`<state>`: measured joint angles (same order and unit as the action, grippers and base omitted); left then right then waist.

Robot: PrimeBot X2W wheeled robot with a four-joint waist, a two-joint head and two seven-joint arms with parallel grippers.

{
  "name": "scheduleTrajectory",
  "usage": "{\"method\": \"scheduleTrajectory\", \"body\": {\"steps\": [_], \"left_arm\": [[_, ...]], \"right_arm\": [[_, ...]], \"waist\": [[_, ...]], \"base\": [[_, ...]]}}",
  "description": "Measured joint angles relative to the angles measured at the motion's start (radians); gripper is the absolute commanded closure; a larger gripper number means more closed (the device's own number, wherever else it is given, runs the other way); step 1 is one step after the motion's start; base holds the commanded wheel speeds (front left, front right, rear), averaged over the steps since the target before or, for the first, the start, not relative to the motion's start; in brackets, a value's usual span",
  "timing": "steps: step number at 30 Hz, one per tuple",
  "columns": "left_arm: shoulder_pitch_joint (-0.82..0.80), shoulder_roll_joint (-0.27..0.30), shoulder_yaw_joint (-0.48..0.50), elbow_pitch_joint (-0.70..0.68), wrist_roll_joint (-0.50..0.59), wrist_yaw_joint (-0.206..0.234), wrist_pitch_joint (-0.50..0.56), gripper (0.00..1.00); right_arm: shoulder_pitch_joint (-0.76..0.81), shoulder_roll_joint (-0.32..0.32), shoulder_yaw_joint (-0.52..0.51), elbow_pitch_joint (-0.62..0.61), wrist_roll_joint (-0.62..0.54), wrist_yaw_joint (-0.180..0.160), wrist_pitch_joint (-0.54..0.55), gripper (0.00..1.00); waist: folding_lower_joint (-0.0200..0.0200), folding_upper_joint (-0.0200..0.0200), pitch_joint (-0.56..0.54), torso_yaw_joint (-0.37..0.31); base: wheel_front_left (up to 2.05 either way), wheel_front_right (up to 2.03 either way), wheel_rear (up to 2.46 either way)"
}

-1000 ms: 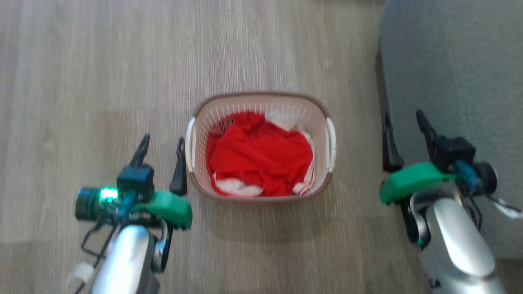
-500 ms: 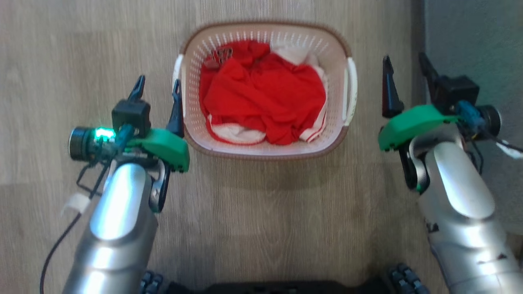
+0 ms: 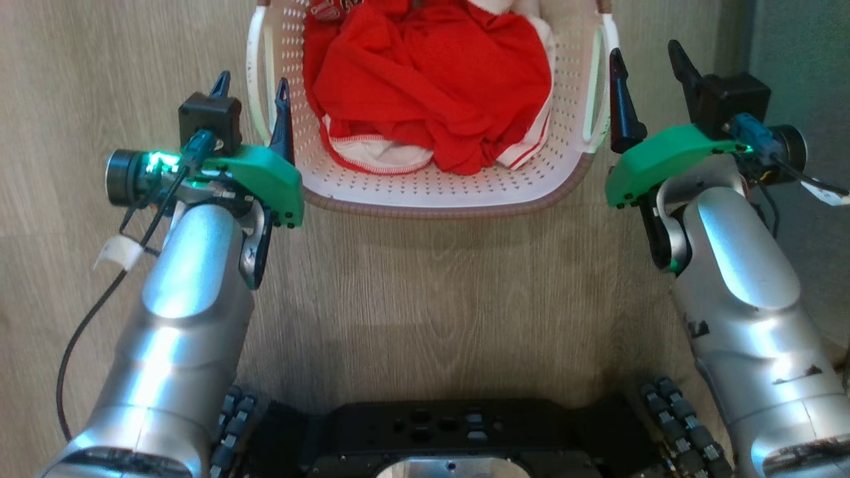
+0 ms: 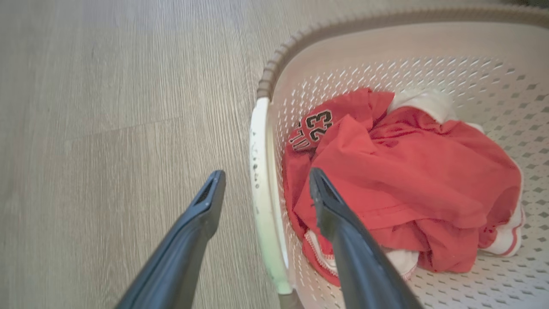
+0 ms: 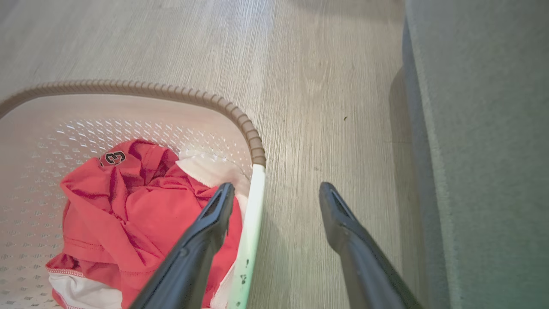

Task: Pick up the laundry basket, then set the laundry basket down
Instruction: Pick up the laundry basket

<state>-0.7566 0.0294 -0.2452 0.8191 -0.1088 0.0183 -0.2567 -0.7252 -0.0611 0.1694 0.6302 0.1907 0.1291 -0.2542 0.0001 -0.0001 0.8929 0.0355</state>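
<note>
Left pincer (image 3: 252,79) spread over left handle (image 3: 255,86) | right pincer (image 3: 644,50) spread over right handle (image 3: 601,99) | laundry basket (image 3: 431,194) holds red garment (image 3: 431,79)

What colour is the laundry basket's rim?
Brown, woven-look rim; clearest in the right wrist view.

A pale wood-grain plank floor (image 3: 425,285) bears a cream-white perforated plastic laundry basket (image 3: 431,189) with a brown woven-look rim, near a grey fabric-covered block (image 3: 807,46).

Cream perforated laundry basket (image 3: 431,189) — red cloth (image 3: 425,66)
</note>
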Motion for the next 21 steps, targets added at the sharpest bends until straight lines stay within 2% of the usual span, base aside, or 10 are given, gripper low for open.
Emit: {"method": "scheduleTrajectory", "body": {"steps": [11,19,20,21], "left_arm": [[-0.116,-0.003,-0.044,0.133,0.000,0.000,0.000,0.00],[-0.165,-0.004,-0.103,0.189,-0.049,0.000,0.000,0.00],[-0.170,-0.004,-0.109,0.195,-0.056,0.000,0.000,0.03],[-0.175,-0.004,-0.117,0.198,-0.063,0.000,0.000,0.12]], "right_arm": [[-0.061,-0.004,0.042,0.053,0.056,0.000,0.000,0.00],[-0.097,-0.006,0.056,0.102,0.067,0.000,0.000,0.00],[-0.100,-0.006,0.058,0.108,0.067,0.000,0.000,0.00],[-0.105,-0.006,0.059,0.113,0.069,0.000,0.000,0.00]], "waist": [[0.0000,0.0002,0.070,0.017],[-0.0001,0.0002,0.096,0.025],[-0.0001,0.0002,0.099,0.026],[-0.0001,0.0002,0.102,0.026]], "base": [[0.00,0.00,0.00],[0.00,0.00,0.00],[0.00,0.00,0.00],[0.00,0.00,0.00]]}}
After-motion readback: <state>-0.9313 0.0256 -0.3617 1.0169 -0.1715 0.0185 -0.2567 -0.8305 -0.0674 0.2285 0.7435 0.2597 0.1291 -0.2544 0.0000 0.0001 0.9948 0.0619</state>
